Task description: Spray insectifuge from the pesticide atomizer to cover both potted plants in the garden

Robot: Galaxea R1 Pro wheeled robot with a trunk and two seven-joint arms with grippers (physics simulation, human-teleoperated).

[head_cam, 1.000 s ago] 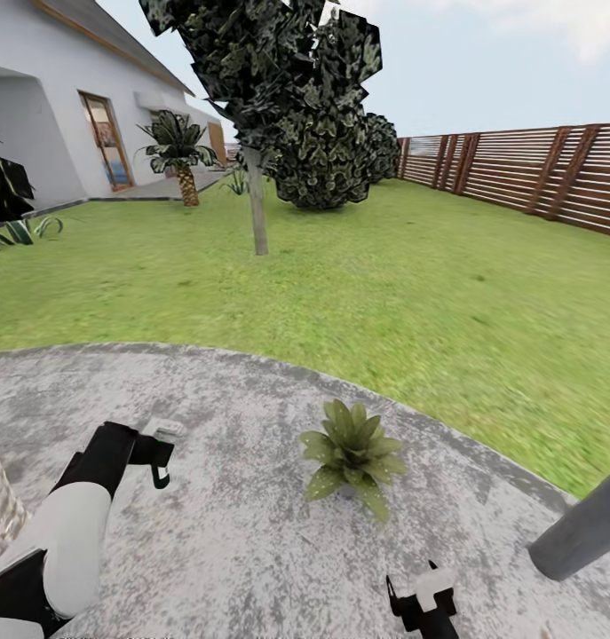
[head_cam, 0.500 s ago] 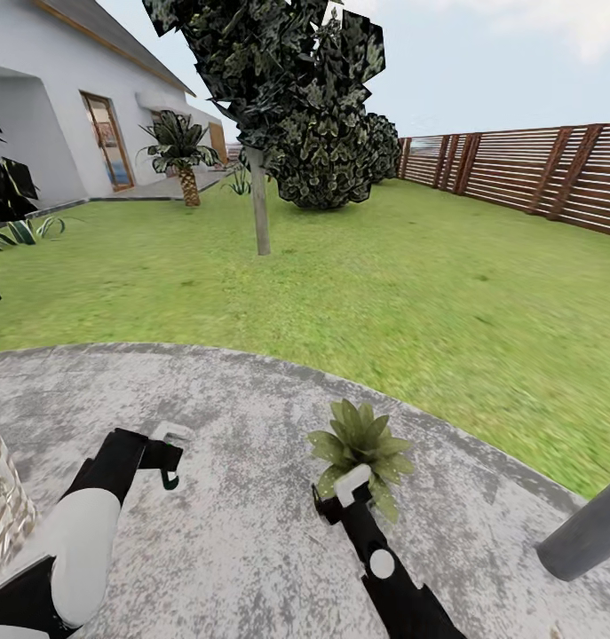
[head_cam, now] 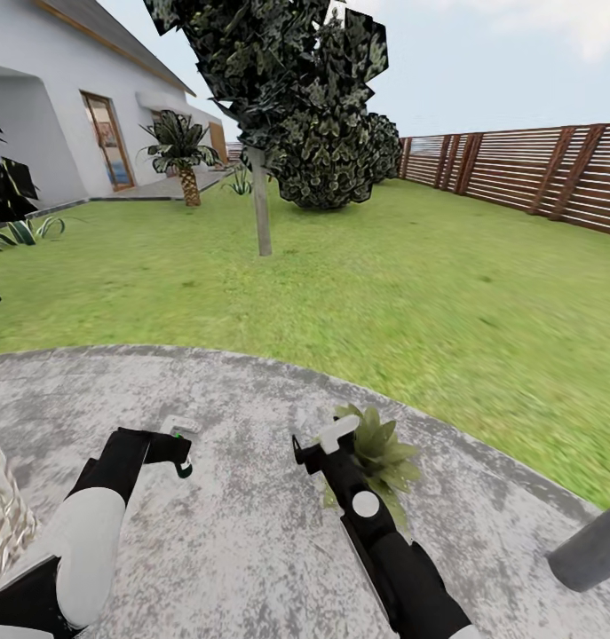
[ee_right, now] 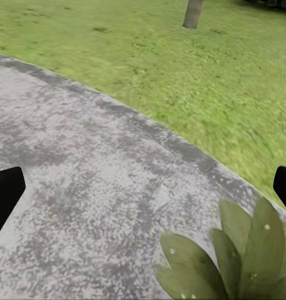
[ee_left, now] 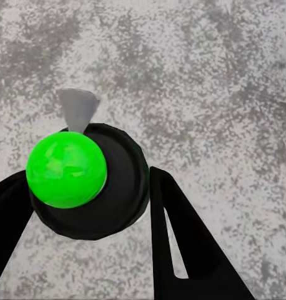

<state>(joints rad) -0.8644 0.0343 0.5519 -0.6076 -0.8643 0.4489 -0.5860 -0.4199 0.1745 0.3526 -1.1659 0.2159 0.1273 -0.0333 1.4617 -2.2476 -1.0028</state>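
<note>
**Both tools low over round stone patio, one potted plant beside right arm**

Left tool (head_cam: 182, 446): black, low over the mottled grey round stone patio (head_cam: 225, 550), w/ black forearm and white upper sleeve trailing back toward lower-left corner of head view. In left wrist view, two dark fingers (ee_left: 180, 250) spread to either side of a round black cap carrying a bright green dome (ee_left: 67, 169) — seen from above, pale grey wedge (ee_left: 76, 109) sticking out beyond it. Looks like top of the pesticide atomizer, but can't confirm bottle body from this angle. Fingers flank the cap; contact not visible, so can't tell whether clamped on it or loose.

Right tool (head_cam: 315, 442): black w/ pale tip, reaching fwd over patio, arm overlapping near side of the low rosette potted plant w/ broad pointed green leaves speckled white (head_cam: 384, 453). In right wrist view, black fingertips (ee_right: 5, 190) at both far edges of frame, wide apart, nothing between them — released. Same plant's leaves (ee_right: 243, 256) just beside the tool there.

Plant sits on patio near its curved edge, by the green lawn (head_cam: 358, 284). Beyond: thin-trunked dark-leaved tree (head_cam: 260, 160), brown slatted wooden fence (head_cam: 535, 173), white house w/ small palm (head_cam: 182, 155). Grey post (head_cam: 589, 555) leaning in at lower right.
</note>
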